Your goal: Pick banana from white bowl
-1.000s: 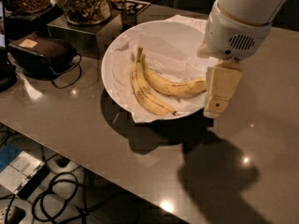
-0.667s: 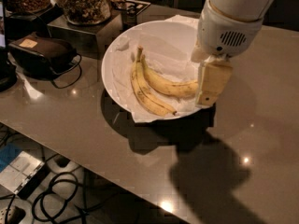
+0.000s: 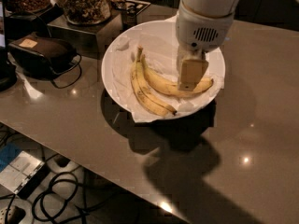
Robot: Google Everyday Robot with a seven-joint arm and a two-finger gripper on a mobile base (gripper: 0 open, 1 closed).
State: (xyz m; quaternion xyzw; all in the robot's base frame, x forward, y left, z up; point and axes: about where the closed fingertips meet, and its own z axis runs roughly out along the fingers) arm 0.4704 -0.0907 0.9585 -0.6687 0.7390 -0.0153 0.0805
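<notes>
Approach stage of the pick, judged from the layout: the gripper hangs from its white wrist housing above the white bowl, over the bowl's right half, and the banana lies unlifted on the crinkled paper lining. Whether the gripper is open or closed cannot be told from this view, since only one tan face of it shows. The banana is the thicker, strongly curved fruit; it runs from its stem near the bowl's centre-left to a tip by the right rim. The gripper overlaps part of it right of the middle, so that this stretch is hidden; there is no contact yet. A slimmer second banana lies just beside it on the near-left side, the two stems close together. The next move probably calls for lowering and closing across the thick fruit only, then lifting straight up so that the paper and the neighbour stay put. The bowl rests on a grey surface.
</notes>
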